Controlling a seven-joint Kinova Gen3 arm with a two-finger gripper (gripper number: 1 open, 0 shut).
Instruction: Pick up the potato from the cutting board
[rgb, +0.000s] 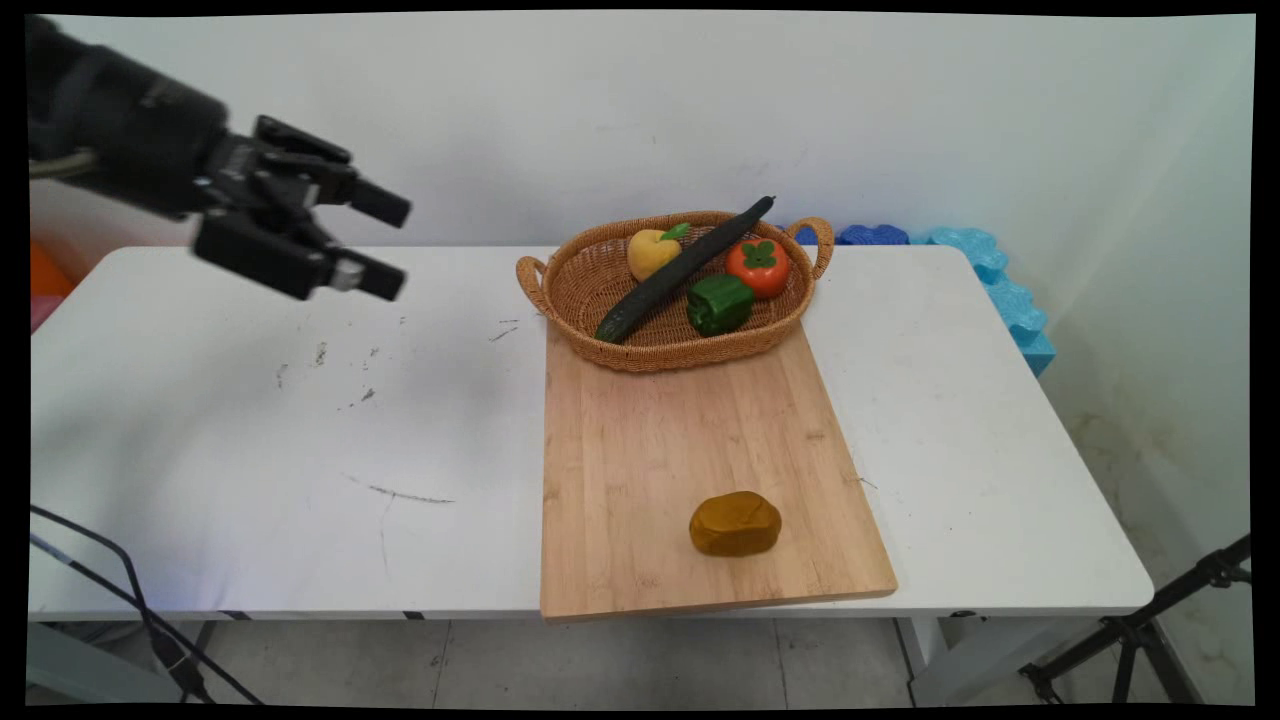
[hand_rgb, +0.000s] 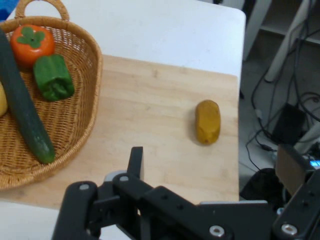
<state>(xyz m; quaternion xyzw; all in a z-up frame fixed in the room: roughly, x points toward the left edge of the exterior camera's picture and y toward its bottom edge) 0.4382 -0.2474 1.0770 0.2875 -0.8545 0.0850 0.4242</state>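
Observation:
My gripper (rgb: 393, 244) hangs open and empty above the table's left rear, well left of the wicker basket (rgb: 640, 358). The basket stands on the far end of a wooden cutting board (rgb: 650, 440) and holds a long cucumber (rgb: 680, 270), a yellow fruit (rgb: 650, 252), an orange-red persimmon (rgb: 757, 265) and a green pepper (rgb: 718, 303). A brown potato (rgb: 735, 523) lies alone near the board's front edge. The hand view looks over the open gripper (hand_rgb: 210, 170) at the board (hand_rgb: 150, 115), potato (hand_rgb: 207, 121), basket (hand_rgb: 75, 125), cucumber (hand_rgb: 25, 120), persimmon (hand_rgb: 32, 45) and pepper (hand_rgb: 53, 77).
Blue foam pieces (rgb: 990, 270) lie along the table's far right corner. A black tripod (rgb: 1130, 630) stands on the floor at the right front, and black cables (rgb: 130, 590) hang at the left front. The board's front edge slightly overhangs the table edge.

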